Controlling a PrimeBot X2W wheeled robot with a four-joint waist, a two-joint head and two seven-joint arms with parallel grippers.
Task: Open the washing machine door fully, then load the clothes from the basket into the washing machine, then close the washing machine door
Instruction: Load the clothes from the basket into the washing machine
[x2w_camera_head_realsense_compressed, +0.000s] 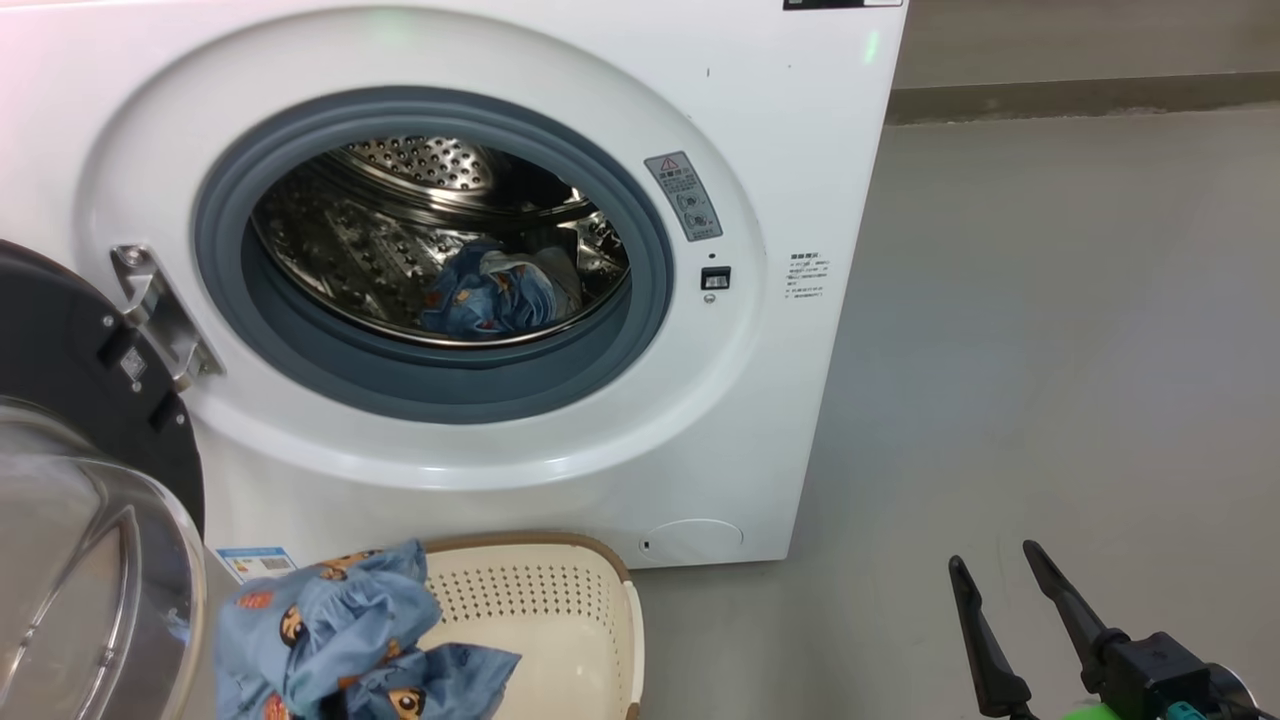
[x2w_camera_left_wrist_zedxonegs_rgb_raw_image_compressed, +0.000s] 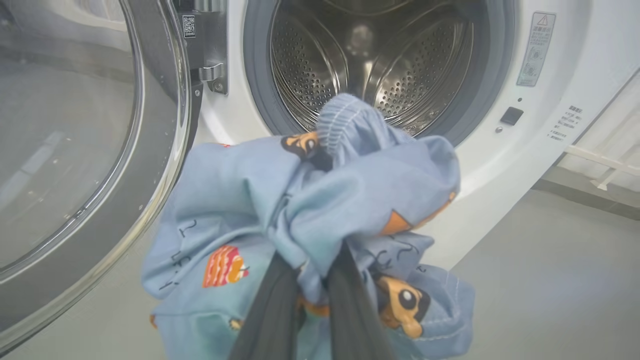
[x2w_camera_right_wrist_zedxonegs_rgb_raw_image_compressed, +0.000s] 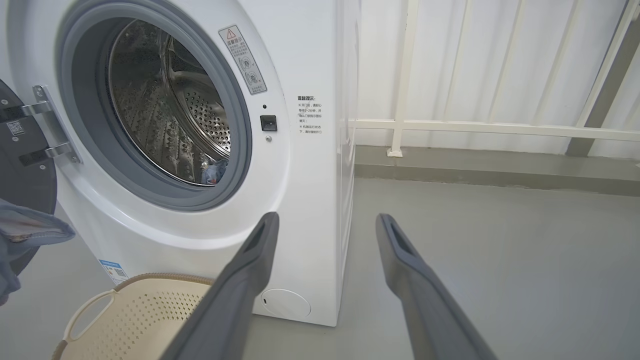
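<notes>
The washing machine (x2w_camera_head_realsense_compressed: 760, 420) stands with its door (x2w_camera_head_realsense_compressed: 70, 400) swung open to the left, glass bowl towards me. One piece of the clothes (x2w_camera_head_realsense_compressed: 495, 290) lies in the steel drum (x2w_camera_left_wrist_zedxonegs_rgb_raw_image_compressed: 370, 65). In the left wrist view my left gripper (x2w_camera_left_wrist_zedxonegs_rgb_raw_image_compressed: 312, 260) is shut on a light blue garment (x2w_camera_left_wrist_zedxonegs_rgb_raw_image_compressed: 300, 200), held in front of the drum opening, the fingertips buried in fabric. The head view shows this bundle (x2w_camera_head_realsense_compressed: 340, 640) hanging over the left end of the cream basket (x2w_camera_head_realsense_compressed: 560, 610). My right gripper (x2w_camera_head_realsense_compressed: 992, 555) is open over the floor, right of the machine, holding nothing.
Grey floor (x2w_camera_head_realsense_compressed: 1050, 350) stretches to the right of the machine. A low kerb (x2w_camera_right_wrist_zedxonegs_rgb_raw_image_compressed: 500, 167) and a white railing (x2w_camera_right_wrist_zedxonegs_rgb_raw_image_compressed: 475, 127) with a pale curtain behind run along the back. The open door's glass bowl (x2w_camera_head_realsense_compressed: 90, 580) bulges out close beside the basket.
</notes>
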